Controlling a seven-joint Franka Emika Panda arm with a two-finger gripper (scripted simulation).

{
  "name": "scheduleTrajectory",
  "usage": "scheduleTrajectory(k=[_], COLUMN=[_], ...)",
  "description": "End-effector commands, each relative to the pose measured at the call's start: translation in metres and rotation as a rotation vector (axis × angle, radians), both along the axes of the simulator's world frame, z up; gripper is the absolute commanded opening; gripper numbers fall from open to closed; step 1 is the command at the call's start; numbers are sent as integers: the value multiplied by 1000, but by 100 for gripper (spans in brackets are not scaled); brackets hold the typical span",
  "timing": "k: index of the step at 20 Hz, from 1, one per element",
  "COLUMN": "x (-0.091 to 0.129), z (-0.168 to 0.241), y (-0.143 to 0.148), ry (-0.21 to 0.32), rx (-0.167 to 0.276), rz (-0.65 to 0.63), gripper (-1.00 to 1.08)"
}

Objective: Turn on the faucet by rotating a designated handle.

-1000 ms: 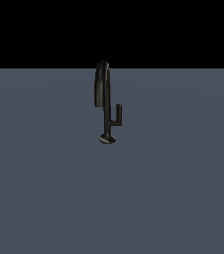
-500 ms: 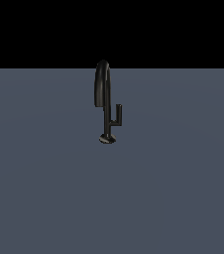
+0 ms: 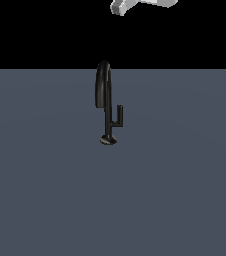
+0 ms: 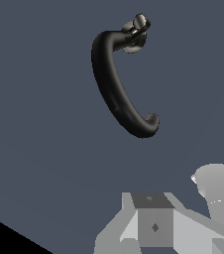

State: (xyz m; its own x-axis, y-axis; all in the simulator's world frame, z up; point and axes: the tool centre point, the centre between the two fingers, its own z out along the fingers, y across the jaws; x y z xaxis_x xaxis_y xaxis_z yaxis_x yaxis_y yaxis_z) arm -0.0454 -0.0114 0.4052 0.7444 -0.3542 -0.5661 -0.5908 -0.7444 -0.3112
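Faucet upright mid-desk, round base on grey surface. Handle juts from stem toward exterior view's right, peg up. Arm high above faucet, well apart. Wrist view looks down on spout arch. Jaws' opening cannot be told; nothing seen held.

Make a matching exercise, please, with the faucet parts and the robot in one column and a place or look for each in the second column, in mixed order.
Column one:
1. spout
2. handle
3. base
4. robot arm

Column two:
A. small round disc on the grey floor
B. pale grey, at the top edge of the exterior view, above the faucet
C. tall black arch
D. short L-shaped lever on the exterior view's right of the stem

Right pairs: 1-C, 2-D, 3-A, 4-B
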Motion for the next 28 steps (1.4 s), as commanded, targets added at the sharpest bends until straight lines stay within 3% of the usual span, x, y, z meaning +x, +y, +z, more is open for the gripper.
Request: scheduleTrajectory(k=[1, 14, 28], x=[14, 80, 135], z=[-11, -82, -193], y=[-2, -17, -27], ry=[38, 254, 533], rx=[41, 273, 570], rz=[-42, -276, -581], gripper=[-100, -100, -100])
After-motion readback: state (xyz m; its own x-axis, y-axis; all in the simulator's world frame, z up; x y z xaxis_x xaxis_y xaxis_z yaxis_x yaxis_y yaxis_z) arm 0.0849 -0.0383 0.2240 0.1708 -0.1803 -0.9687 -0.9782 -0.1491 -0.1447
